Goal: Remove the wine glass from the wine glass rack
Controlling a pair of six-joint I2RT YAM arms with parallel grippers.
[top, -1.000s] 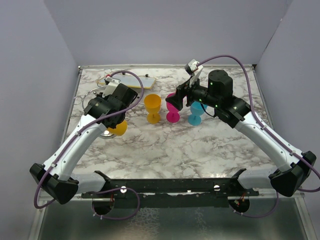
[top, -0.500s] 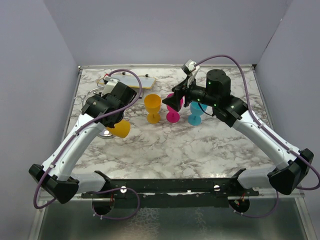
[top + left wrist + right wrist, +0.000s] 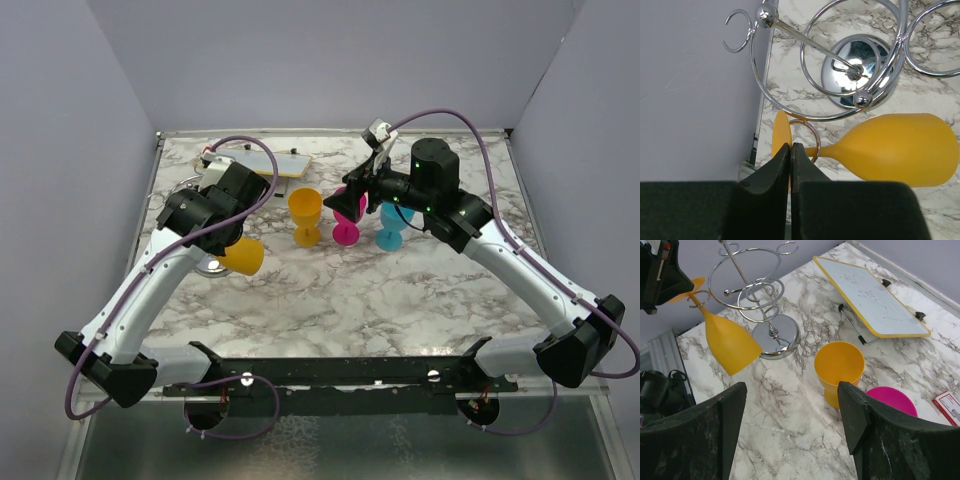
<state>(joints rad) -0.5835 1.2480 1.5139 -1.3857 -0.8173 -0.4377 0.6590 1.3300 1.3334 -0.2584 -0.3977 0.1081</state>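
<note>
**At the wine glass rack (image 3: 860, 70), the left gripper (image 3: 791, 147) pinches the wine glass (image 3: 900, 147)**

On a small wire ring (image 3: 807, 136) at the rack's outer side, you see the yellow wine glass hanging by its stem. It is tilted, with the bowl low just beside the rack's domed base and the flat foot on the other side of the ring. Your left gripper has its fingers pressed together on the edge of that foot. The glass is not yet free of the rack.

Away from the rack, past a standing yellow glass (image 3: 305, 212), your right gripper (image 3: 790, 425) hovers over a pink glass (image 3: 345, 234). Its fingers are spread wide and nothing is between them. A blue glass (image 3: 391, 226) stands farthest from the rack in that row. Behind the rack, a small whiteboard (image 3: 262, 160) with a yellow frame sits on the marble table (image 3: 400, 290).
</note>
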